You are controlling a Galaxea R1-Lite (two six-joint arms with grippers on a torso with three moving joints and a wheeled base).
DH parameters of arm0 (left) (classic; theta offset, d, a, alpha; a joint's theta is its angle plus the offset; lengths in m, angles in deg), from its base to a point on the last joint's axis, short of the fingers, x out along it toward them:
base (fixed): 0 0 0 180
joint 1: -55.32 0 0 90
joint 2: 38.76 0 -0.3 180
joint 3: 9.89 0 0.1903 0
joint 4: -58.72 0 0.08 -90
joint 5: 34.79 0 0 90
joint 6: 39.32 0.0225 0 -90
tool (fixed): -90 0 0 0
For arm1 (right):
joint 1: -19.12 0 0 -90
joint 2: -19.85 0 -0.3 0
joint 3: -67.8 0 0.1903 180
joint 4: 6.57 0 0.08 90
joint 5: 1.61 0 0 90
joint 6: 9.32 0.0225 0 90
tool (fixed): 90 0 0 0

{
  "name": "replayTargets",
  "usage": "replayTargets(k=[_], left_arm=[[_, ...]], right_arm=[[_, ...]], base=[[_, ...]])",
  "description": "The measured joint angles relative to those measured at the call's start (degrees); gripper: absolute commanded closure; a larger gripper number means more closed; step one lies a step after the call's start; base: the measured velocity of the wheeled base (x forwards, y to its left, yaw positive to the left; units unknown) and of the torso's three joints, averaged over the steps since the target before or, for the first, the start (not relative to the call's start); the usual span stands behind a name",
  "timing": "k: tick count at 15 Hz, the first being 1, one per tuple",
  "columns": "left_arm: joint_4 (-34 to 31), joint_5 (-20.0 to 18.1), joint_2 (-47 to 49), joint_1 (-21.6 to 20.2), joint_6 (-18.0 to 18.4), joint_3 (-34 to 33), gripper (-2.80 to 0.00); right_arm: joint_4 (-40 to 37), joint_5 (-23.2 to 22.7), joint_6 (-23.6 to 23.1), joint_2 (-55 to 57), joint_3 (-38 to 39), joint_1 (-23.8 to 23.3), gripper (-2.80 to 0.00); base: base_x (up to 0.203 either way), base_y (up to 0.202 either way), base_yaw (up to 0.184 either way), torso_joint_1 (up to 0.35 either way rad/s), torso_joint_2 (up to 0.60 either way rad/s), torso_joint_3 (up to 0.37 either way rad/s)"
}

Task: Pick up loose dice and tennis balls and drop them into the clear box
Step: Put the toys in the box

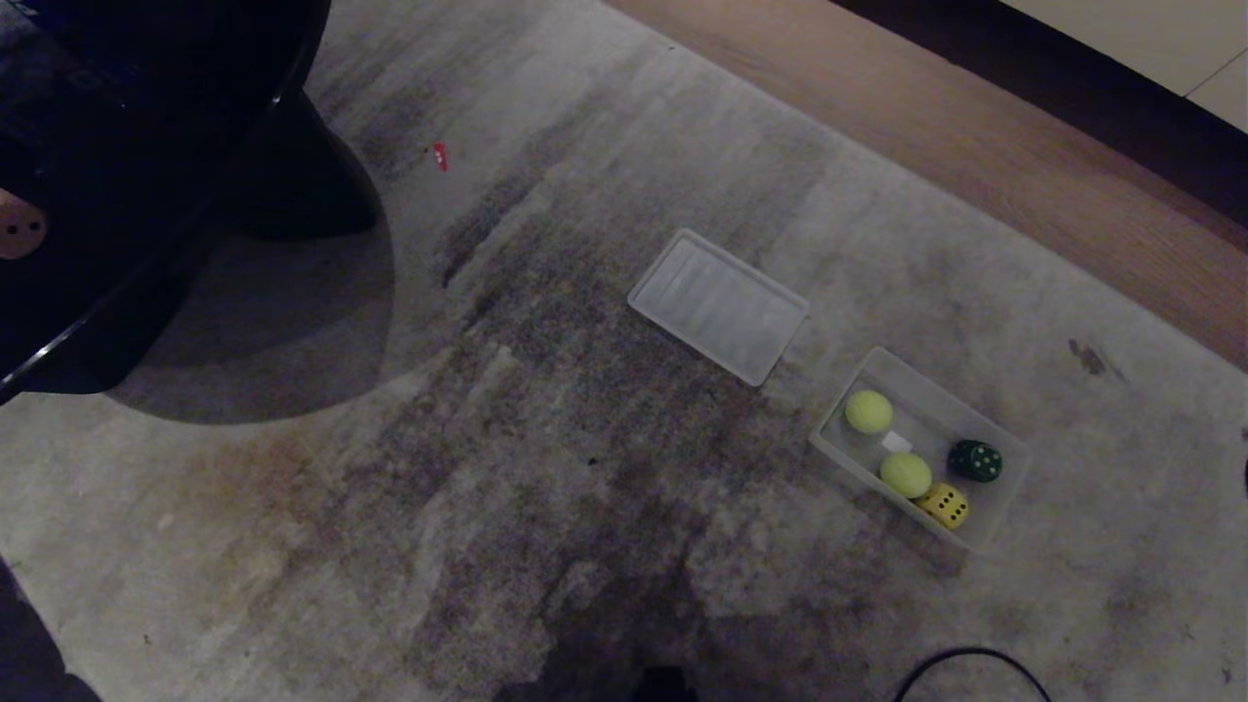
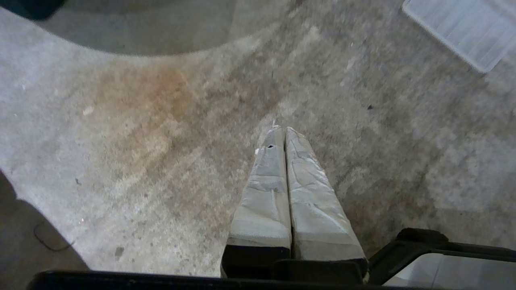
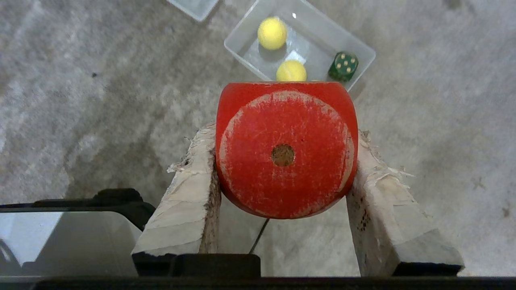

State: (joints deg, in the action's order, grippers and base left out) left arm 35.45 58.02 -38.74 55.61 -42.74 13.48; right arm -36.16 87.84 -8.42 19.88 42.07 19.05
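The right gripper (image 3: 284, 161), seen only in its wrist view, clamps the red die (image 3: 285, 149) above the carpet (image 1: 487, 487). The clear box (image 1: 1009, 458), near the carpet's wooden-floor edge, holds two tennis balls (image 1: 869, 410), the green die (image 1: 975, 460) and yellow die (image 1: 944, 505). The lid (image 1: 719, 304) lies beside it. The left gripper (image 2: 282, 131) hangs closed over open carpet.

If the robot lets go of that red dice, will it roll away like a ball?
Probably only a little. The red dice, held between the right gripper's fingers, has flat faces, so it should settle soon. Its rounded corners might let it tumble first. It looks hard and painted, so likely stiff.
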Motion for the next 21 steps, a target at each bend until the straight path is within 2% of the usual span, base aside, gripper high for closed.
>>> replayTargets(k=[12, 18, 21], left_arm=[[-0.10, 0.00, 0.00, 0.01, 0.06, 0.00, 0.00], [-0.02, 0.22, 0.00, 0.00, -1.12, 0.00, 0.00], [0.00, 0.22, 0.00, 0.01, -1.13, 0.00, 0.00]], right_arm=[[-0.01, -0.05, -0.06, 0.02, 0.00, 0.02, 0.00], [-0.26, 0.78, 0.48, 0.09, -0.23, -0.03, 0.00], [-1.46, 2.33, 1.12, 3.13, -4.41, -0.09, 0.00]], base=[[0.000, 0.000, 0.000, 0.001, 0.00, -0.194], [0.000, 0.000, 0.000, 0.001, 0.00, -0.025], [0.000, 0.000, 0.000, 0.000, 0.00, 0.000]])
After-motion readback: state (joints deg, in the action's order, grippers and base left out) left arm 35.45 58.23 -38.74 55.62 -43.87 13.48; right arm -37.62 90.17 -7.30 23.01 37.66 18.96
